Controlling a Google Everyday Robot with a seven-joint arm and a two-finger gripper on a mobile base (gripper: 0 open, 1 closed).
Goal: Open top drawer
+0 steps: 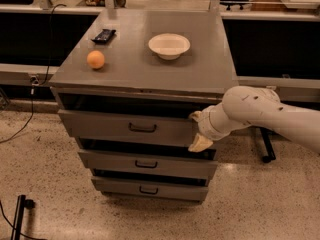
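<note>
The top drawer (100, 125) is the tallest grey front of three, with a small dark centre handle (142, 128). It stands slightly out, with a dark gap under the cabinet top. My gripper (198, 130) is at the right end of this drawer front, right of the handle. Its cream fingers are spread, one at the panel's upper edge (195, 116) and one at its lower edge (201, 144). Nothing is held. The white arm (260, 111) reaches in from the right.
The grey cabinet top (200, 69) bears an orange (95, 59), a white bowl (169, 45) and a small dark object (104, 35). Two shallower drawers (110, 161) (115, 186) sit below, each slightly out. Speckled floor lies in front; dark benches stand behind.
</note>
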